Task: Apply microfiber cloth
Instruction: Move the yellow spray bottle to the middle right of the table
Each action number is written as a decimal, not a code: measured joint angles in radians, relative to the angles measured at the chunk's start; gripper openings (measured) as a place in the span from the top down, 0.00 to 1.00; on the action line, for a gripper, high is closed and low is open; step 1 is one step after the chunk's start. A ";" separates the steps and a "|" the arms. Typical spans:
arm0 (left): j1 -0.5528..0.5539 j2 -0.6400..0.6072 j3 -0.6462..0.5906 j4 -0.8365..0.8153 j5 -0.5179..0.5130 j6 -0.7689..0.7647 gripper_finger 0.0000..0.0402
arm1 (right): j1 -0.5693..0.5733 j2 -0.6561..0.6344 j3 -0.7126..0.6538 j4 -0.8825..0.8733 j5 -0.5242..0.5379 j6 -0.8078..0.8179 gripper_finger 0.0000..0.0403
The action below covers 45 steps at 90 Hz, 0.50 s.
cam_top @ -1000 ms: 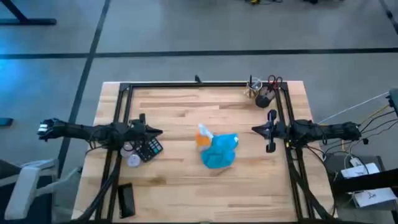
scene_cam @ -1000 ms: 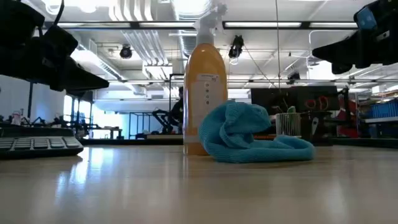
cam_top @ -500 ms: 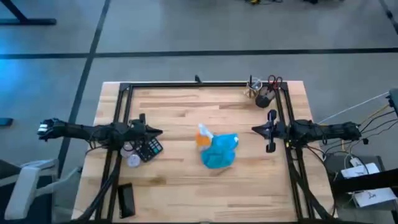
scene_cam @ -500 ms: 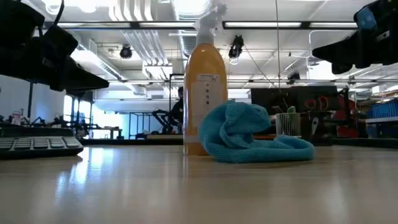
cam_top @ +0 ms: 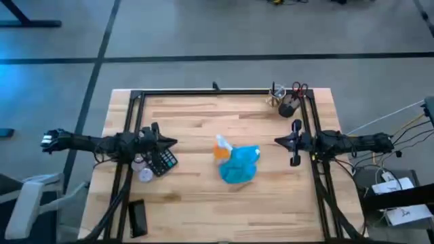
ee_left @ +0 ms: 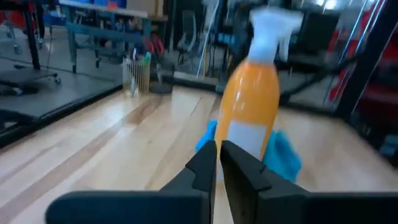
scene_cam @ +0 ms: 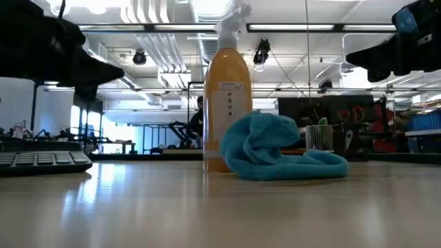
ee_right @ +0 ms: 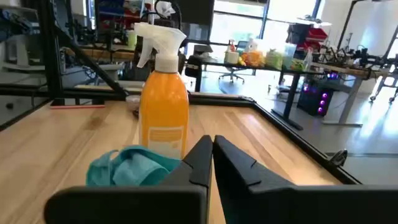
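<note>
A soft turquoise microfiber cloth (cam_top: 239,165) lies crumpled in a loose heap near the middle of the pale planked wooden worktop (cam_top: 196,115), touching the base of an upright orange spray bottle (scene_cam: 227,103) with a white trigger head. The left gripper (cam_top: 169,142) hangs above a calculator (cam_top: 163,163) on the left side, its fingers (ee_left: 202,165) pressed together on nothing. The right gripper (cam_top: 279,141) hovers level at the right side, likewise closed and empty. Since half a second ago the left arm has lifted slightly; the cloth has not shifted.
</note>
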 joint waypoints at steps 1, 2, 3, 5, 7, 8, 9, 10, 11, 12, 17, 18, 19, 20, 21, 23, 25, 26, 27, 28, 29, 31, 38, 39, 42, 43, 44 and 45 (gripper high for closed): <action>0.000 0.000 0.000 0.008 0.000 0.001 0.97 | 0.000 0.000 0.000 0.000 0.000 0.000 1.00; 0.000 0.000 0.000 0.016 0.001 0.001 0.97 | 0.000 0.000 0.000 0.000 0.000 0.000 1.00; 0.000 0.000 0.000 0.023 0.002 0.004 0.97 | 0.000 0.000 0.000 0.000 0.000 0.000 1.00; 0.000 0.000 0.000 0.036 0.003 0.009 0.97 | 0.000 0.000 0.000 0.000 0.000 0.000 1.00; 0.000 0.000 0.000 0.044 0.003 0.016 0.97 | 0.000 0.000 0.000 0.000 0.000 0.000 1.00; 0.000 0.000 0.000 0.048 0.003 0.020 0.97 | 0.000 0.000 0.000 0.000 0.000 0.000 1.00; 0.000 0.000 0.000 0.051 0.003 0.025 0.97 | 0.000 0.000 0.000 0.000 0.000 0.000 1.00; 0.000 0.000 0.000 0.055 0.003 0.029 0.97 | 0.000 0.000 0.000 0.000 0.000 0.000 1.00; 0.000 0.000 0.000 0.057 0.003 0.035 0.97 | 0.000 0.000 0.000 0.000 0.000 0.000 1.00; 0.000 0.000 0.000 0.059 0.003 0.042 0.97 | 0.000 0.000 0.000 0.000 0.000 0.000 1.00; 0.000 0.000 0.000 0.060 0.003 0.090 0.97 | 0.000 0.000 0.000 0.000 0.000 0.000 1.00; 0.000 0.000 0.000 0.061 0.003 0.103 0.97 | 0.000 0.000 0.000 0.000 0.000 0.000 1.00; 0.000 0.000 0.000 0.063 0.003 0.114 0.97 | 0.000 0.000 0.000 0.000 0.000 0.000 1.00; 0.001 0.001 0.000 0.066 0.003 0.125 0.97 | 0.000 0.000 0.000 0.000 0.000 0.000 1.00; 0.001 0.002 0.000 0.070 0.003 0.135 0.97 | 0.000 0.000 0.000 0.000 0.000 0.000 1.00; 0.001 0.004 0.000 0.084 0.003 0.146 0.97 | 0.000 0.000 0.000 0.000 0.000 0.000 1.00; 0.001 0.007 0.000 0.097 0.003 0.150 0.97 | 0.000 0.000 0.000 0.000 0.000 0.000 1.00; 0.001 0.009 0.000 0.103 0.003 0.151 0.97 | 0.000 0.000 0.000 0.000 0.000 0.000 1.00; 0.001 0.010 0.000 0.110 0.003 0.151 0.97 | 0.000 0.000 0.000 0.000 0.000 0.000 1.00; 0.001 0.012 0.000 0.116 0.003 0.151 0.97 | 0.000 0.000 0.000 0.000 0.000 0.000 1.00; 0.001 0.013 0.001 0.120 0.003 0.151 0.97 | 0.000 0.000 0.000 0.000 0.000 0.000 1.00; 0.001 0.016 0.003 0.123 0.003 0.151 0.97 | 0.000 0.000 0.000 0.000 0.000 0.000 1.00; 0.001 0.037 0.036 0.083 0.003 0.151 0.97 | 0.000 0.000 0.000 0.000 0.000 0.000 1.00; 0.001 0.041 0.043 0.077 0.003 0.151 0.97 | 0.000 0.000 0.000 0.000 0.000 0.000 1.00; 0.001 0.057 0.063 0.056 0.003 0.151 0.97 | 0.000 0.000 0.000 0.000 0.000 0.000 1.00; 0.001 0.063 0.069 0.046 0.003 0.151 0.97 | 0.000 0.000 0.000 0.000 0.000 0.000 1.00; 0.001 0.068 0.076 0.035 0.003 0.151 0.97 | 0.000 0.000 0.000 0.000 0.000 0.000 1.00; 0.001 0.073 0.082 0.024 0.003 0.151 0.97 | 0.000 0.000 0.000 0.000 0.000 0.000 1.00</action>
